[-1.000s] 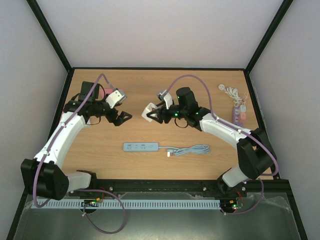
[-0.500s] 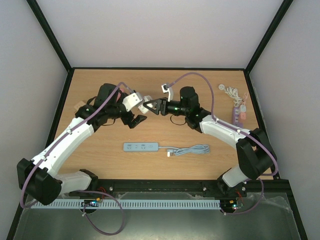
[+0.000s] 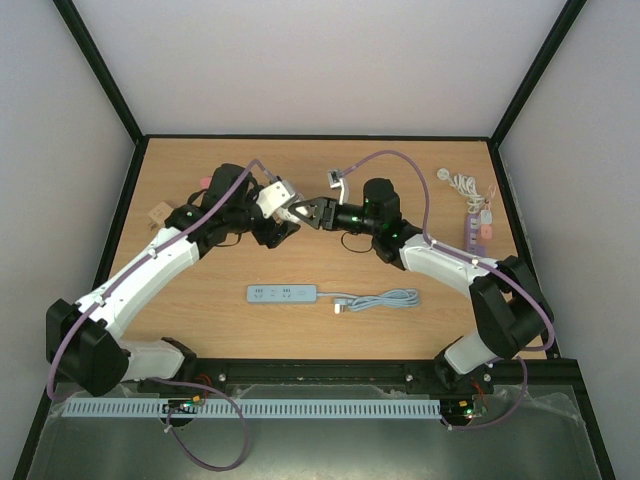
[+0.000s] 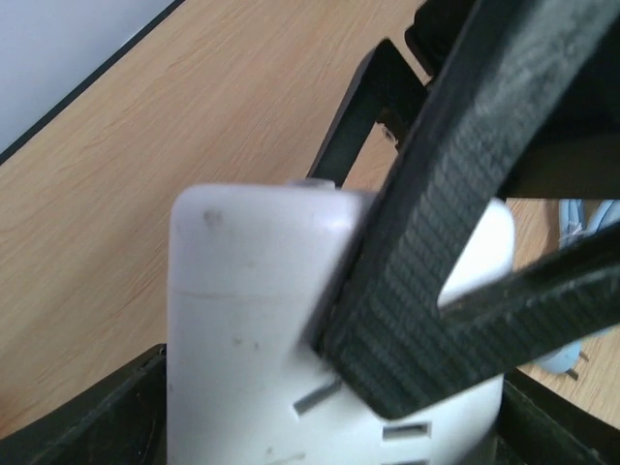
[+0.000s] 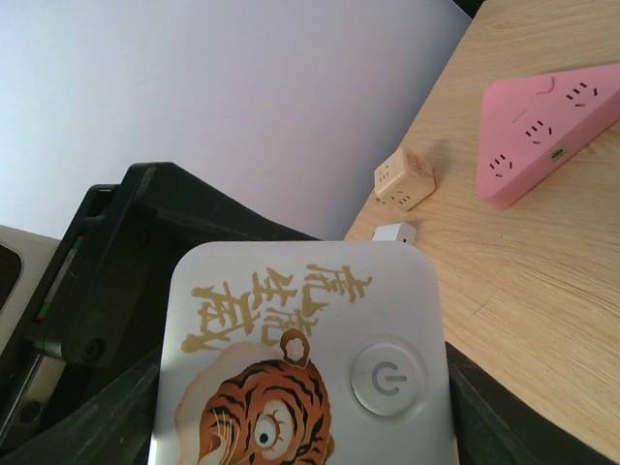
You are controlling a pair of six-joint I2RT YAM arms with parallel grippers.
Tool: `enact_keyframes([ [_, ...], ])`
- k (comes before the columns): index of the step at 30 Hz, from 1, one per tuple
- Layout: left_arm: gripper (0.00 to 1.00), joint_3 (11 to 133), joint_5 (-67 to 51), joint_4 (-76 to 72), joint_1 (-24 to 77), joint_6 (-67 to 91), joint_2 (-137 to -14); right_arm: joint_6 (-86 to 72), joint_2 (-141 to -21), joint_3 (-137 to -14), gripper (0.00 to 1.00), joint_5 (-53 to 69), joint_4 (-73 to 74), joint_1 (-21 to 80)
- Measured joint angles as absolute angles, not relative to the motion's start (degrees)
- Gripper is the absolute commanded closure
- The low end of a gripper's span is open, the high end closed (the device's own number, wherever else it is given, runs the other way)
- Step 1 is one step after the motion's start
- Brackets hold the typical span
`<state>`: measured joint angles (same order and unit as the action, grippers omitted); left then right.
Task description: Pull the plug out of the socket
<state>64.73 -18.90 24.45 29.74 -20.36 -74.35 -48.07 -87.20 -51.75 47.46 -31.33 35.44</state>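
A white socket block [image 3: 296,211] with a tiger print and a power button [image 5: 300,339] is held in the air over the middle of the table. My right gripper [image 3: 307,212] is shut on it, with fingers [image 5: 145,407] on both sides. My left gripper [image 3: 287,219] meets it from the left, and its jaws press the block's slotted face [image 4: 252,320] on both sides. A ribbed finger of the right gripper [image 4: 455,223] crosses that view. A light blue power strip [image 3: 282,293] lies on the table below, with a plug [image 3: 342,304] and coiled cable [image 3: 388,299] just off its right end.
A pink triangular socket [image 5: 547,126], a small beige cube socket [image 5: 405,179] and a small white adapter [image 5: 394,232] lie at the left back of the table. A white cable [image 3: 460,183] and a purple strip [image 3: 478,222] lie at the right back.
My left arm has swung right and forward until its gripper reached the white socket block. My right gripper has lifted the block slightly towards the back and left.
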Motion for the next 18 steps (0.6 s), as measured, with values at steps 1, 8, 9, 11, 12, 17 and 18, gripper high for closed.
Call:
enact_keyframes([
  [1,0.29,64.97,-18.76,24.34,29.78,-20.21,-74.7,-48.49,-87.2,-51.48,0.73,47.35,-31.75,35.38],
  [8,0.55,65.76,-18.02,24.34,30.5,-21.08,-75.44,-52.6,-87.29,-50.59,0.5,46.33,-33.32,35.22],
  [9,0.56,65.73,-18.02,24.34,30.46,-21.06,-75.44,-52.62,-87.31,-50.59,0.44,46.37,-33.3,35.22],
  [11,0.57,65.69,-18.06,24.32,30.33,-21.08,-75.42,-52.27,-87.31,-50.65,0.24,46.39,-33.01,35.2],
  [12,0.57,65.43,-18.39,24.25,30.09,-21.06,-75.31,-51.31,-87.31,-51.07,0.17,46.5,-32.18,35.2],
  [17,0.57,63.24,-19.16,24.32,24.77,-19.94,-73.71,-42.06,-87.31,-54.02,0.03,48.05,-26.76,35.2],
  [18,0.57,62.85,-19.2,24.62,23.44,-19.9,-73.36,-39.83,-87.22,-54.68,0.02,48.05,-25.3,35.2],
])
